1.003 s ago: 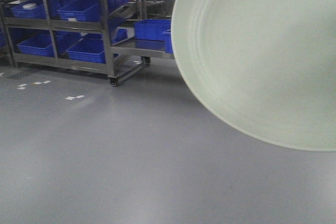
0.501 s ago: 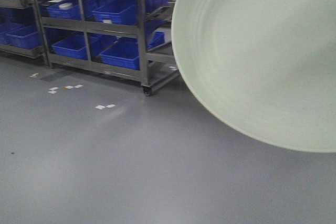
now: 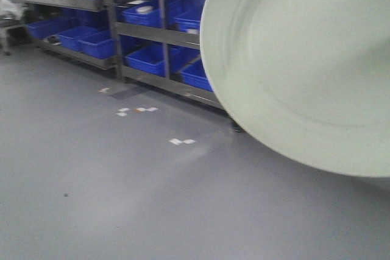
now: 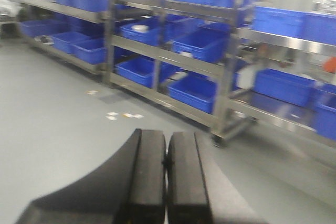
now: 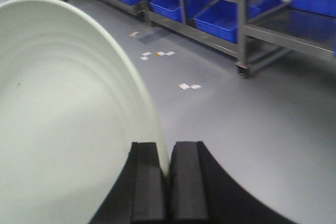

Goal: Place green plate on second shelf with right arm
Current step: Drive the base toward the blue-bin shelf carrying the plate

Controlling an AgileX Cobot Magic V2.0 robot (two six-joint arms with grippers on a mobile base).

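The matte black two-finger left gripper (image 4: 167, 141) and the matte black two-finger right gripper (image 5: 169, 151) look alike — each has a pair of blocky, flat-topped fingers (image 4: 149, 174) with softly rounded edges — and each flares at its base into broad, curved black shoulders.

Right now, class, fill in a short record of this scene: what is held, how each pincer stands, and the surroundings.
Held: green plate, by its rim, not on a shelf
Right side: right pincer shut on the plate
Left side: left pincer shut, empty
Backdrop: steel racks with blue bins
Ground: grey floor with small white marks
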